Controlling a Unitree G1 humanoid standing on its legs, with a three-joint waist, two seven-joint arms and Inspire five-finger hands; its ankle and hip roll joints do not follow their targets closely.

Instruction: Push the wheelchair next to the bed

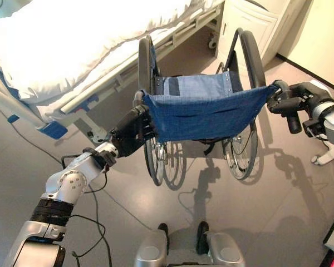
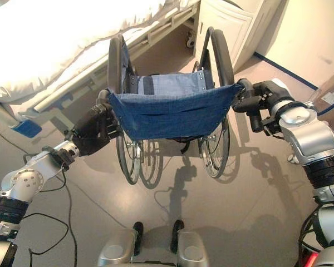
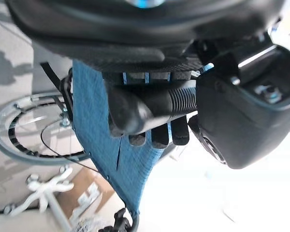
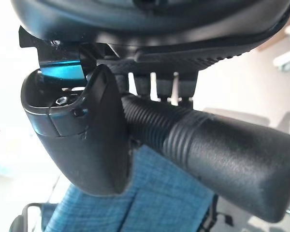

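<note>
**A:** ok so where's the wheelchair [image 1: 203, 105] right now?

**B:** dead centre of the head views, standing on the grey floor [image 1: 256, 211] with its blue fabric back [image 2: 170, 114] facing the robot and its big wheels down on the floor. The bed [image 1: 72, 44], white bedding and a metal side rail, sits at about 10 to 11 o'clock from the chair. The chair's left wheel is near the bed frame, though I can't tell if they touch.

**A:** and the hands?

**B:** left hand [image 1: 131, 130] is at 9 o'clock of the chair back, fingers [image 3: 159, 137] wrapped round the ribbed black push handle [image 3: 154, 104]. Its wrist cam shows that clearly. Right hand [image 2: 261, 100] is at 3 o'clock, and it's clamped on the other ribbed handle [image 4: 208, 154], thumb [image 4: 104, 130] curled across it.

**A:** anything else around?

**B:** a white cabinet [image 1: 250, 25] at about 1 o'clock beyond the chair, next to the head end of the bed.
</note>
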